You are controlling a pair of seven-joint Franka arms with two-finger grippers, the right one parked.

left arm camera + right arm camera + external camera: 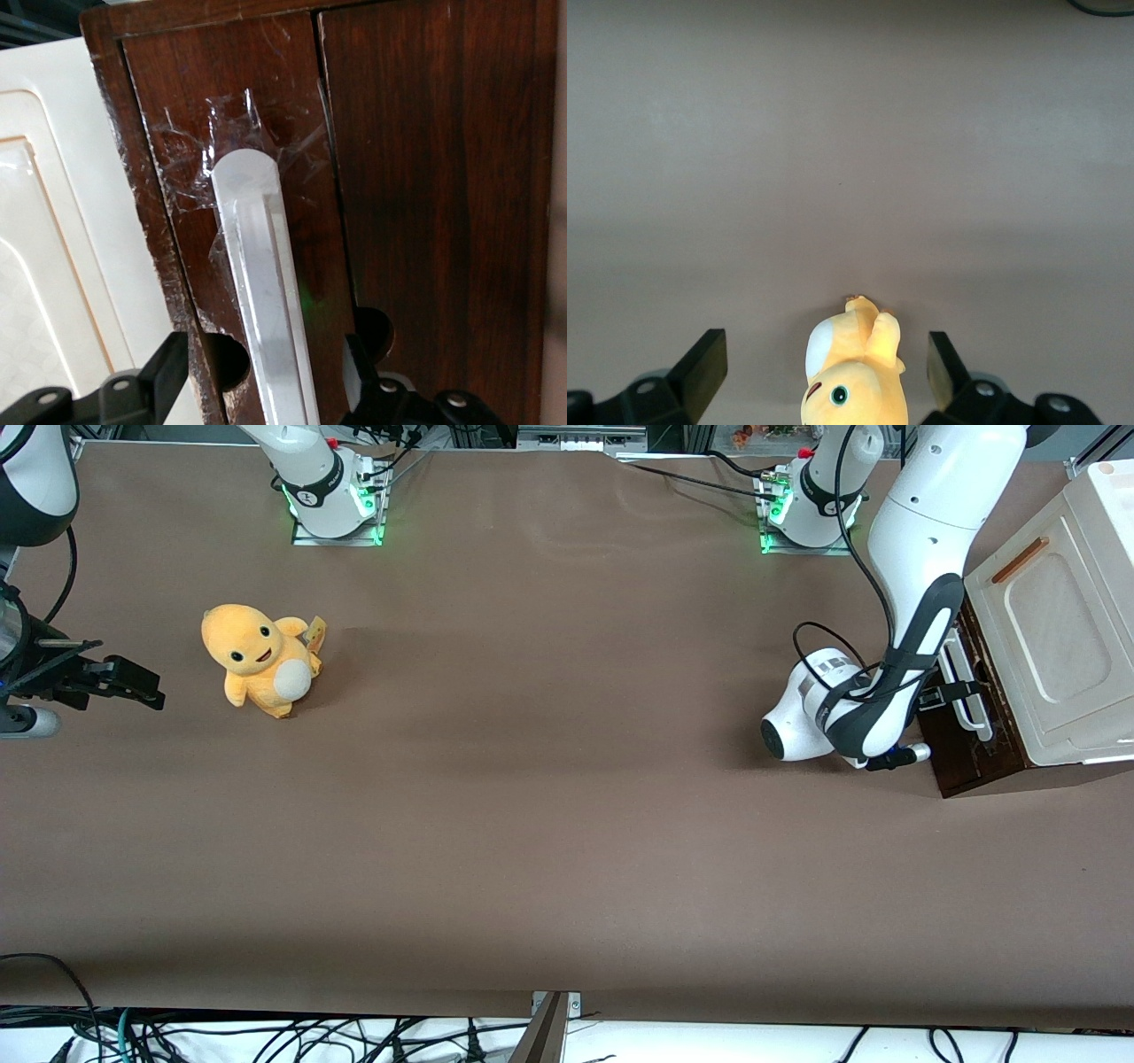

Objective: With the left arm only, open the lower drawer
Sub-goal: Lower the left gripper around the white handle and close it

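The lower drawer (967, 755) has a dark brown wooden front (230, 168) and a white bar handle (257, 266), and it stands at the working arm's end of the table. Clear tape covers the handle's rounded end. The left arm (917, 567) bends down to the drawer's front. Its black gripper (955, 691) (261, 376) is open, with one finger (164, 367) on each side of the handle and neither pad touching the bar. A second dark brown panel (434, 177) lies beside the drawer front, about level with it.
A cream panel (1054, 629) with a thin orange-brown strip handle (1019, 560) sits above the drawer. A yellow plush toy (261, 657) stands toward the parked arm's end of the table. The two arm bases (332, 491) sit at the table's edge farthest from the front camera.
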